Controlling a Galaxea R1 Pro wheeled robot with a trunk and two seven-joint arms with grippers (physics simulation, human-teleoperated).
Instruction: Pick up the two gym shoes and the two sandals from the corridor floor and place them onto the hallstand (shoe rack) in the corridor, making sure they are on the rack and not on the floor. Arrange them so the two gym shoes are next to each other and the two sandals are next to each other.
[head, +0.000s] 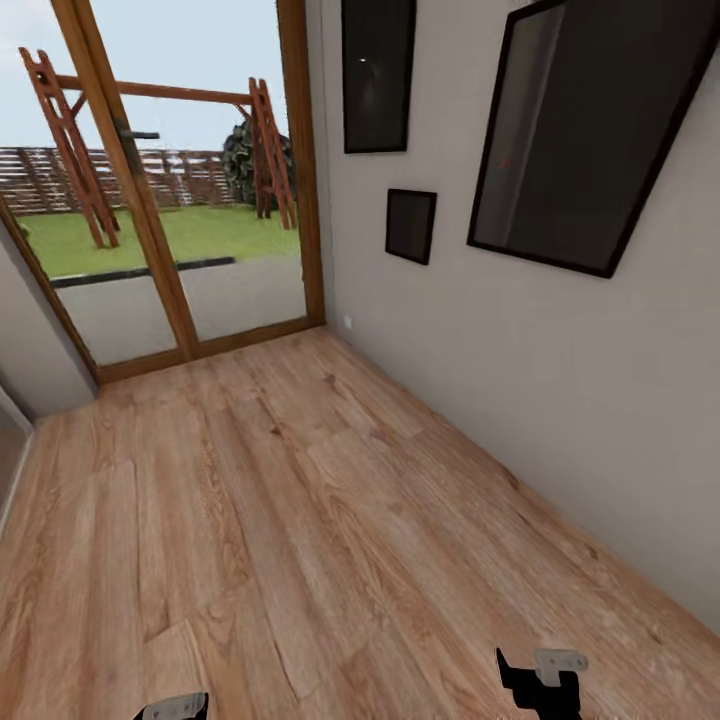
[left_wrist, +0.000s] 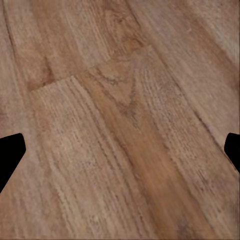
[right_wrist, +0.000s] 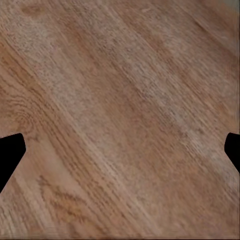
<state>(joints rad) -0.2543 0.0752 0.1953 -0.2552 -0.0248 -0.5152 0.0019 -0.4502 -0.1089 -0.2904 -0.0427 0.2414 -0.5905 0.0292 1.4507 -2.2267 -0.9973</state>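
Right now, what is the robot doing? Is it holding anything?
No, its hands are empty. The robot is standing in a corridor, looking down at the wooden corridor floor. Ahead is a glass door with a garden outside, and dark picture frames hang on the wall to its right. The left gripper and the right gripper both hang open above bare planks, fingers spread wide with nothing between them.
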